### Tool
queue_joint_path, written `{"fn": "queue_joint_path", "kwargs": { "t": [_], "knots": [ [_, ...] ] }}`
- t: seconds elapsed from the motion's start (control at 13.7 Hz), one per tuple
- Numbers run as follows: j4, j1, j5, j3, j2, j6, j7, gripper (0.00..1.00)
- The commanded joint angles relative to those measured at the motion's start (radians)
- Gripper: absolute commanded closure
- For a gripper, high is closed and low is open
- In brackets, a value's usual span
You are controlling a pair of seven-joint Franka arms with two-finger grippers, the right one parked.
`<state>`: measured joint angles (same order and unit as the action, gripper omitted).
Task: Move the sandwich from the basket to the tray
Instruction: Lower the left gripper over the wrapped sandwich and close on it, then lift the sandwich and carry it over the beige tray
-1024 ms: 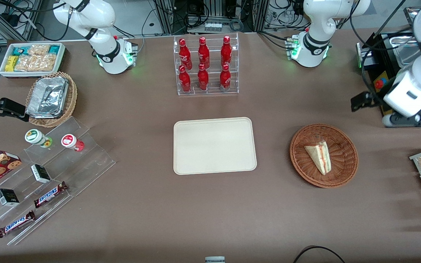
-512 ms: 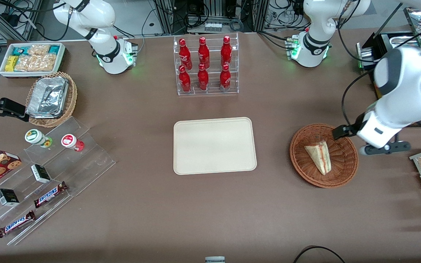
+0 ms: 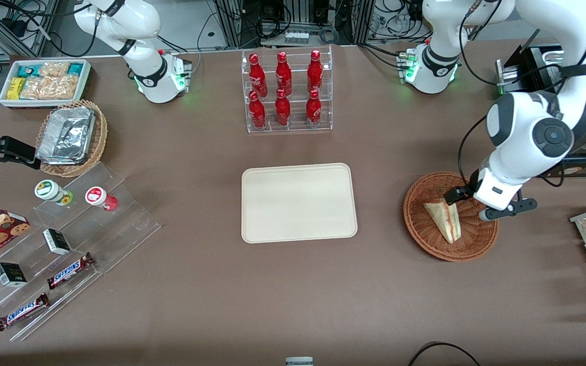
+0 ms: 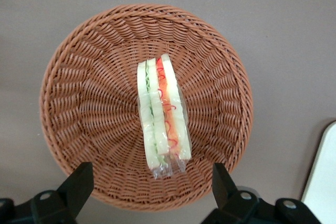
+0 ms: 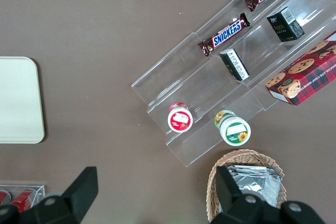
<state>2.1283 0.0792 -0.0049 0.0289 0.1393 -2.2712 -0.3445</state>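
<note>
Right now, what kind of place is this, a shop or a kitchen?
Probably a robot lab set up like a snack shop. A clear rack of red soda bottles and Snickers bars sit on display, cables hang above, and the gripper hovers open over the sandwich in the basket.

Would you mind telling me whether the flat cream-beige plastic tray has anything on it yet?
Empty. The flat cream-beige plastic tray is bare; the wrapped triangular sandwich lies in the reddish-brown wicker basket, with the open gripper above it.
</note>
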Motion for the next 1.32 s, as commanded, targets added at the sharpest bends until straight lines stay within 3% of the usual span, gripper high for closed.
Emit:
{"fn": "queue_joint_path", "kwargs": {
  "t": [0.0,0.59,0.66,0.73,0.95,1.02,1.24],
  "knots": [
    [0.05,0.033,0.006,-0.006,0.02,-0.083,-0.06,0.0],
    [0.053,0.036,0.006,-0.007,0.103,-0.134,-0.065,0.0],
    [0.053,0.036,0.006,-0.007,0.109,-0.134,-0.065,0.04],
    [0.053,0.034,0.006,-0.007,0.115,-0.136,-0.065,0.18],
    [0.05,0.034,0.006,-0.009,0.128,-0.134,-0.065,0.84],
    [0.047,0.034,0.006,-0.009,0.126,-0.131,-0.065,1.0],
    [0.006,0.034,0.006,-0.009,0.102,-0.076,-0.06,1.0]
  ]
}}
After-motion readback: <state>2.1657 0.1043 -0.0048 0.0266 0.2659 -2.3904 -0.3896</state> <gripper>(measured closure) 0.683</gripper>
